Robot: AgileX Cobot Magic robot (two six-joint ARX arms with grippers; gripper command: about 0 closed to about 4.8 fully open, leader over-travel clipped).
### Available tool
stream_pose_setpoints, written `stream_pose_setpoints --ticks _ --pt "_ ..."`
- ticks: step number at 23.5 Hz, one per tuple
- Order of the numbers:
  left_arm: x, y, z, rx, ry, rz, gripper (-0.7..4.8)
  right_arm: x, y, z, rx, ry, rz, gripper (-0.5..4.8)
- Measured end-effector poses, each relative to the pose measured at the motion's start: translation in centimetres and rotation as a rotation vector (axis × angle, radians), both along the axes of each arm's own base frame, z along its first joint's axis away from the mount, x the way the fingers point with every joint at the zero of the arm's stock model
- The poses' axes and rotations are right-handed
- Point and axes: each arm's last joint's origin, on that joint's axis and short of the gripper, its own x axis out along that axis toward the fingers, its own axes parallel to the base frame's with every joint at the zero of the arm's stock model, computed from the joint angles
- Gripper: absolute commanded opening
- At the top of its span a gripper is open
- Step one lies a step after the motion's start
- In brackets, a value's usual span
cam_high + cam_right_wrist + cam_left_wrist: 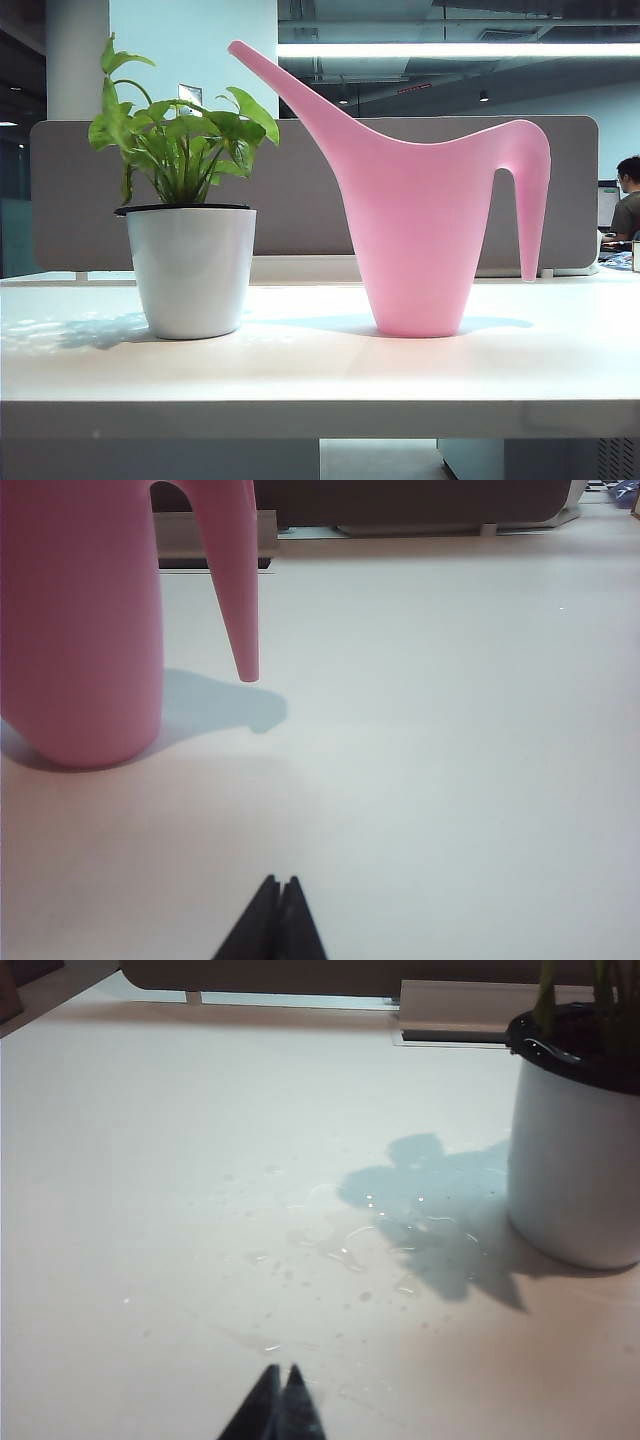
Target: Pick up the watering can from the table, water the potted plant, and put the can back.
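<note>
- Watering can (418, 225): tall pink plastic, tapered body, upright on the white table (320, 375), right of the potted plant (188, 215) and apart from it; long spout slanting up toward the plant, arched handle drooping on the far side from it. Nothing holds it.
- Left end effector (279, 1405): nearest item in the left wrist view, dark fingertips pressed together to a point, empty, low over bare table, short of the pot.
- Right end effector (279, 915): fingertips likewise closed tight, empty, over bare table, short of the can's base and handle tip (247, 670).
- Water droplets (350, 1255): scattered wet marks and rings on the table, between the left end effector and the pot, partly inside the plant's shadow.
- Potted plant: bright-green leaves in a glossy white tapered pot with a thin black rim, standing upright.
- Grey partition panel (300, 200): behind both items, at the table's far edge.
- Task status, judged: can standing on the table, both end effectors clear and shut, droplets beside the pot; this suggests pouring done and the can set back, little or nothing left. An untouched start cannot be ruled out.
- View differences: exterior view shows can and plant together but neither end effector; only the left wrist view shows the droplets; the exterior and right wrist views both show the handle tip hanging clear above the table.
</note>
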Motion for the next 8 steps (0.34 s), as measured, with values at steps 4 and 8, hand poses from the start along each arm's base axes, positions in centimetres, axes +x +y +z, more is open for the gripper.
stream_pose_setpoints --ticks 4,8 --pt "0.0 0.0 0.0 -0.003 0.0 0.001 0.03 0.0 0.0 0.0 0.0 0.0 0.0 -0.05" --pt "0.0 0.0 0.0 -0.003 0.0 0.001 0.03 0.0 0.0 0.0 0.0 0.0 0.0 -0.05"
